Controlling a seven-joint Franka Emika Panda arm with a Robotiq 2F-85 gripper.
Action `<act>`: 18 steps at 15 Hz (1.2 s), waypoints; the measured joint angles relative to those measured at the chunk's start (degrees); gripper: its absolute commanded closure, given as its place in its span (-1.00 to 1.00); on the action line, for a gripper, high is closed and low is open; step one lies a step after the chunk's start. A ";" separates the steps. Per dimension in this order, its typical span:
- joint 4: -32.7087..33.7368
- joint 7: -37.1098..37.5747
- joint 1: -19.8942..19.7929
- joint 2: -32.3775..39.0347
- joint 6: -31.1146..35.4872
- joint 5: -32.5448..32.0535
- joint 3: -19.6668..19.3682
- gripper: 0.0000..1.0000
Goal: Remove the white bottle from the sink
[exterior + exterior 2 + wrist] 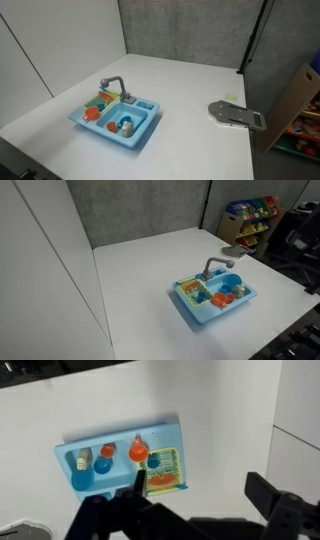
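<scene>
One light-blue sink [118, 468] just beyond the wide-open, empty tool [196, 488]; white bottle indistinct.

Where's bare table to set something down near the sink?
Bare table between the sink and the grey flat device; more behind the faucet toward the grey wall. Crowded: the sink basin, full of toy pieces.

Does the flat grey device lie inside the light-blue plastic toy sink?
No, the flat grey device lies on the white table, apart from the light-blue plastic sink.
</scene>
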 measured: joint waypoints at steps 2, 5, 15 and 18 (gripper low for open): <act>0.00 0.00 0.00 0.00 0.00 0.00 0.00 -1.00; 0.00 0.00 0.00 0.00 0.00 0.00 0.00 -1.00; 1.90 0.00 -0.71 0.54 -0.01 -0.16 -0.01 -1.00; 4.77 0.00 -1.68 2.40 -0.05 -0.52 -0.08 -1.00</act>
